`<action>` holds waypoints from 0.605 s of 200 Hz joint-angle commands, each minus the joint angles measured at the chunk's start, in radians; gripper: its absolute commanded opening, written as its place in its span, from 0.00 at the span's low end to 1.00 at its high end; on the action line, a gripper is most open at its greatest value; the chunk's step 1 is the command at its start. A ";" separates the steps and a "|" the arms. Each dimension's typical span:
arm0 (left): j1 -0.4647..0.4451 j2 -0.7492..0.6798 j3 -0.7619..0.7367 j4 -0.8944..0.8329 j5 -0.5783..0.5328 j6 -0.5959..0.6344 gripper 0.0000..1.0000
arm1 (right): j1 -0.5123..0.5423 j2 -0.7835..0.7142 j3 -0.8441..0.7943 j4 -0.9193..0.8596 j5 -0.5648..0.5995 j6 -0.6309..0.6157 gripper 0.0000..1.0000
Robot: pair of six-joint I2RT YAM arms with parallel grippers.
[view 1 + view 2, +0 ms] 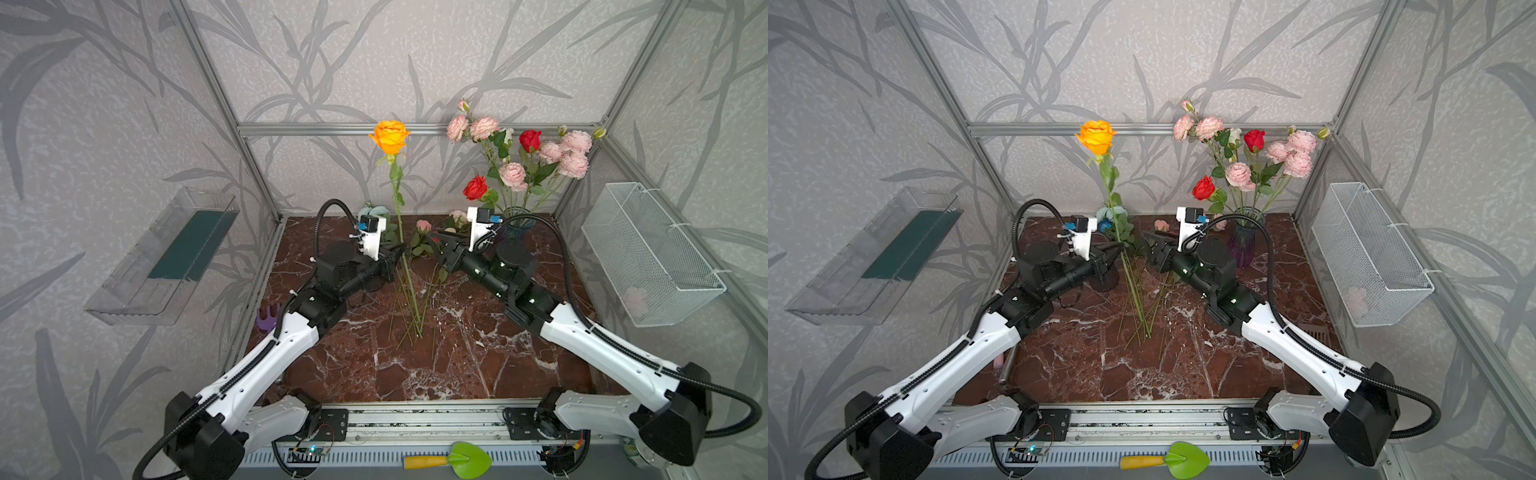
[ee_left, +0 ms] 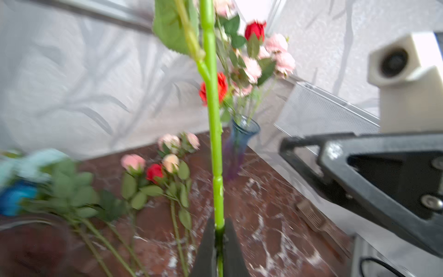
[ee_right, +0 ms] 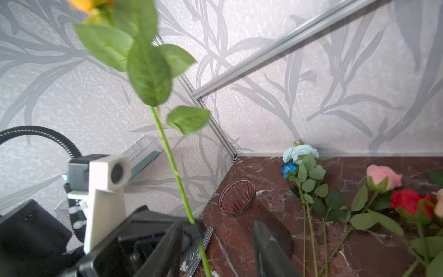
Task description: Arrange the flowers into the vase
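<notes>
Transport seems the step in hand: left gripper (image 2: 219, 233) clenches the upright orange rose (image 1: 390, 137) by its stem, right gripper (image 3: 217, 230) gapes empty beside it, so next the rose probably needs lowering into the empty clear glass vase near the left arm.

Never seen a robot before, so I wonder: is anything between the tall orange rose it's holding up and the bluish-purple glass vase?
Yes. The right gripper, jaws open, and its arm lie between the long-stemmed orange rose, clamped in the left gripper, and the bluish-purple glass vase, itself crowded with pink and red blooms.
</notes>
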 commanded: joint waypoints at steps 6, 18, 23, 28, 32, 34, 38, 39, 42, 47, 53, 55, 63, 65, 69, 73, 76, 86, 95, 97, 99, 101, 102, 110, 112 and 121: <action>0.008 -0.009 0.163 -0.019 -0.366 0.273 0.00 | -0.019 0.018 -0.022 -0.090 0.070 -0.090 0.46; 0.013 0.025 0.201 -0.007 -0.424 0.354 0.00 | -0.045 0.058 -0.026 -0.102 0.031 -0.058 0.45; 0.013 0.037 0.208 0.012 -0.455 0.377 0.00 | -0.055 0.072 -0.035 -0.089 0.007 -0.046 0.45; 0.015 0.046 0.211 0.039 -0.480 0.387 0.00 | -0.062 0.085 -0.046 -0.073 -0.011 -0.035 0.44; 0.020 0.053 0.213 0.060 -0.485 0.397 0.00 | -0.068 0.093 -0.054 -0.061 -0.023 -0.026 0.44; 0.023 0.054 0.214 0.069 -0.483 0.401 0.00 | -0.069 0.098 -0.056 -0.058 -0.027 -0.022 0.44; 0.027 0.062 0.222 0.080 -0.479 0.414 0.00 | -0.073 0.105 -0.062 -0.051 -0.034 -0.017 0.44; 0.029 0.063 0.224 0.081 -0.479 0.417 0.00 | -0.074 0.107 -0.062 -0.050 -0.036 -0.016 0.44; 0.031 0.070 0.232 0.083 -0.481 0.431 0.00 | -0.075 0.111 -0.065 -0.045 -0.041 -0.015 0.44; 0.033 0.083 0.248 0.088 -0.488 0.449 0.00 | -0.078 0.120 -0.068 -0.039 -0.048 -0.015 0.44; 0.037 0.099 0.261 0.101 -0.505 0.467 0.00 | -0.080 0.129 -0.069 -0.035 -0.054 -0.015 0.44; 0.038 0.103 0.264 0.107 -0.508 0.473 0.00 | -0.082 0.133 -0.069 -0.034 -0.056 -0.015 0.44; 0.053 0.123 0.274 0.122 -0.505 0.493 0.00 | -0.089 0.145 -0.067 -0.032 -0.067 -0.015 0.44; 0.056 0.130 0.276 0.122 -0.502 0.495 0.00 | -0.089 0.147 -0.068 -0.031 -0.069 -0.015 0.44; 0.069 0.141 0.282 0.122 -0.499 0.495 0.00 | -0.093 0.155 -0.067 -0.025 -0.077 -0.016 0.44; 0.081 0.152 0.286 0.119 -0.491 0.490 0.00 | -0.097 0.162 -0.068 -0.019 -0.082 -0.018 0.44; 0.092 0.160 0.290 0.116 -0.485 0.483 0.00 | -0.100 0.167 -0.068 -0.015 -0.084 -0.020 0.44; 0.129 0.181 0.286 0.114 -0.462 0.454 0.00 | -0.109 0.191 -0.063 -0.011 -0.089 -0.027 0.44; 0.158 0.195 0.264 0.139 -0.447 0.420 0.00 | -0.118 0.222 -0.051 -0.011 -0.102 -0.034 0.44; 0.164 0.197 0.259 0.145 -0.441 0.413 0.00 | -0.120 0.231 -0.047 -0.011 -0.106 -0.036 0.44; 0.170 0.199 0.252 0.149 -0.436 0.405 0.00 | -0.122 0.240 -0.043 -0.013 -0.109 -0.038 0.44; 0.176 0.201 0.247 0.154 -0.432 0.399 0.00 | -0.124 0.249 -0.038 -0.015 -0.116 -0.039 0.43; 0.178 0.202 0.244 0.157 -0.430 0.395 0.00 | -0.125 0.254 -0.035 -0.017 -0.118 -0.039 0.43; 0.198 0.211 0.226 0.173 -0.415 0.368 0.00 | -0.132 0.293 -0.013 -0.025 -0.141 -0.049 0.43; 0.201 0.212 0.220 0.177 -0.411 0.363 0.00 | -0.133 0.303 -0.008 -0.026 -0.150 -0.052 0.43; 0.214 0.225 0.200 0.193 -0.392 0.347 0.00 | -0.135 0.356 0.024 -0.039 -0.174 -0.073 0.43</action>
